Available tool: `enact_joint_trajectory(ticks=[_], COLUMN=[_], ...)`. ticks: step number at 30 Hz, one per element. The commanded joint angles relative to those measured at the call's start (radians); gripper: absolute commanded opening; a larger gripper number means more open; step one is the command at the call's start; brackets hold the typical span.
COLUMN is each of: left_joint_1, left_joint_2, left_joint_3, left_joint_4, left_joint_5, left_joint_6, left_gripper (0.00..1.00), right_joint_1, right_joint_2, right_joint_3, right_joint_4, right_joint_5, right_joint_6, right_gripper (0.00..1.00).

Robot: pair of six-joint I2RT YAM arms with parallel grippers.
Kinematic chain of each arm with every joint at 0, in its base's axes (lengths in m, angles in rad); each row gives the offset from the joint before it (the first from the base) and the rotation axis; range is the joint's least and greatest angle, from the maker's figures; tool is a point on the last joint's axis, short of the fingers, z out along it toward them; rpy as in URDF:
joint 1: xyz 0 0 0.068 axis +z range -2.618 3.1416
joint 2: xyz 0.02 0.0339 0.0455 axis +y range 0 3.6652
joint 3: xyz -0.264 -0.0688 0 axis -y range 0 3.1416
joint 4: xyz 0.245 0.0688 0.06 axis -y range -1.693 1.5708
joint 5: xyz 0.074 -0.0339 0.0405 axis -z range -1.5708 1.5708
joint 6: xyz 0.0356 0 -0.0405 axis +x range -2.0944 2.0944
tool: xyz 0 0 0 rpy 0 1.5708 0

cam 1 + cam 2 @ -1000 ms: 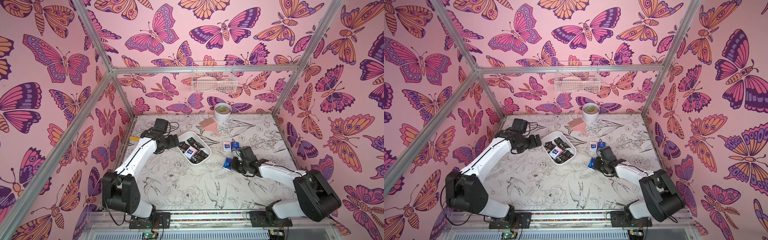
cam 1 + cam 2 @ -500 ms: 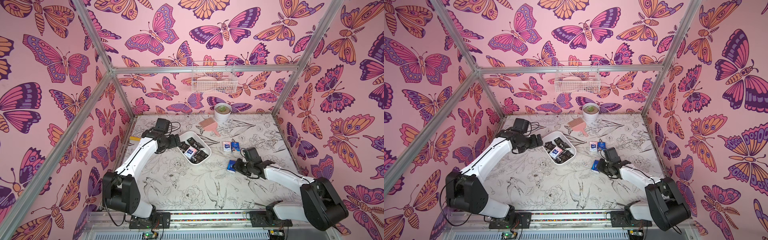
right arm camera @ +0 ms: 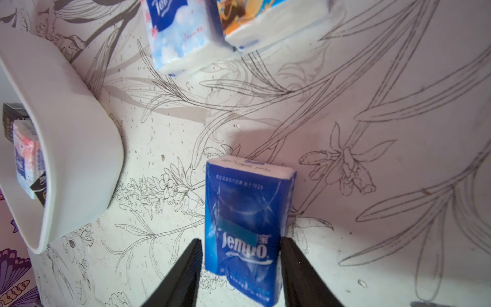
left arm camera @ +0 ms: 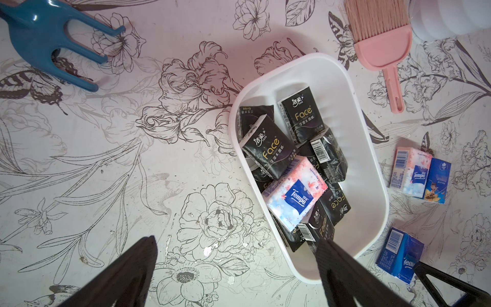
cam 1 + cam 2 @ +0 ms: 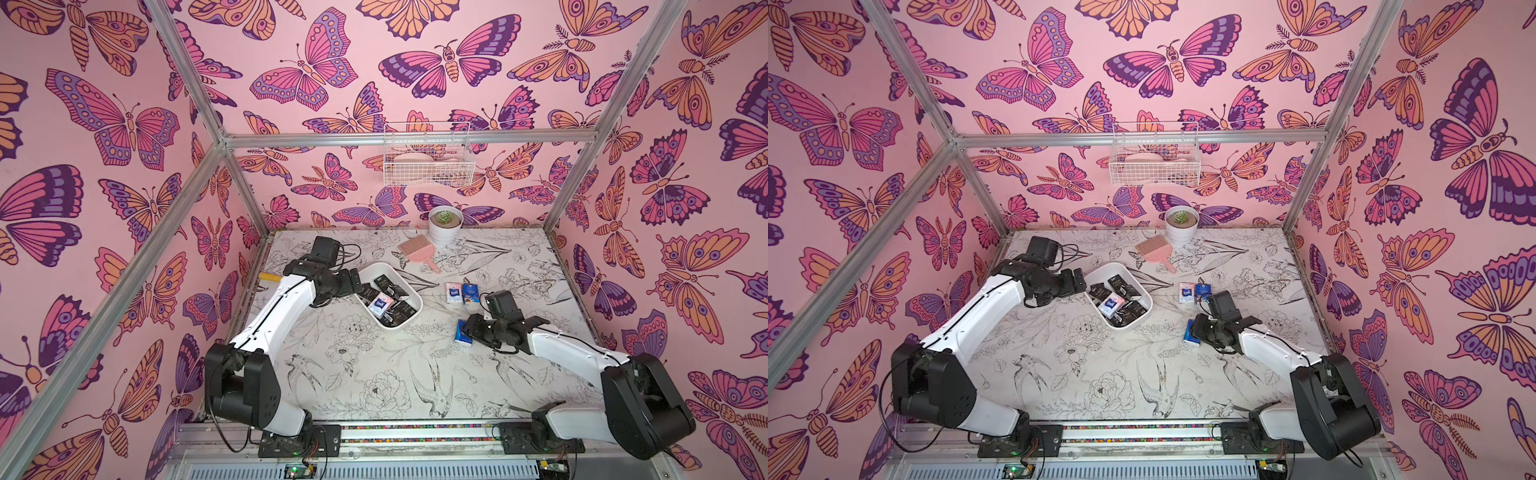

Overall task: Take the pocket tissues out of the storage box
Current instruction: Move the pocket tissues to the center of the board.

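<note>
The shallow white plastic storage box with rounded corners (image 5: 409, 291) lies askew near the middle of the flower-printed bench (image 5: 374, 374), holding a loose heap of small flat black tissue packets with gold and white lettering (image 4: 268, 148) and, on top of them, one white-pink packet with a blue mark (image 4: 293, 192). Three more packets are out on the bench, to the box's right in both top views: a white-pink packet (image 5: 454, 293) and a blue cartoon-printed packet (image 5: 471, 294) touching side by side, and nearer the front a plain blue packet (image 3: 247, 220) lying flat. The right pincer (image 3: 240, 271) straddles this blue packet with its jaws apart, a thin gap showing on one side only. The left pincer (image 4: 236, 249) hangs at the box's left end, jaws wide apart, one finger (image 4: 334, 263) over the rim. Behind stand a pink hand brush (image 5: 417, 249) and a round white plant pot (image 5: 445, 226); a blue plastic fork-shaped tool (image 4: 50, 40) lies apart.
</note>
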Motion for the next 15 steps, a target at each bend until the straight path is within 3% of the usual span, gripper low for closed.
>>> enact_joint_trajectory(ticks=[1,5,12,15], left_joint_1=[-0.004,-0.004,-0.003,-0.003], left_joint_2=[-0.001,-0.003,0.0,0.003], left_joint_3=[-0.001,-0.006,-0.01,-0.006], left_joint_4=[-0.021,-0.021,-0.02,-0.019], left_joint_5=[-0.001,-0.002,-0.005,0.001], left_joint_6=[-0.004,-0.002,0.001,-0.002], left_gripper=[1.0,1.0,1.0,1.0], right_joint_1=[-0.006,-0.006,-0.009,-0.026], right_joint_2=[0.03,0.054,0.072,0.044], right_joint_3=[0.021,0.019,-0.007,-0.015], right_joint_4=[-0.003,0.002,-0.002,-0.043], right_joint_5=[-0.006,0.023,0.063,0.077], right_joint_6=[-0.002,-0.003,-0.017,-0.046], right_gripper=[0.51,0.48,0.23,0.17])
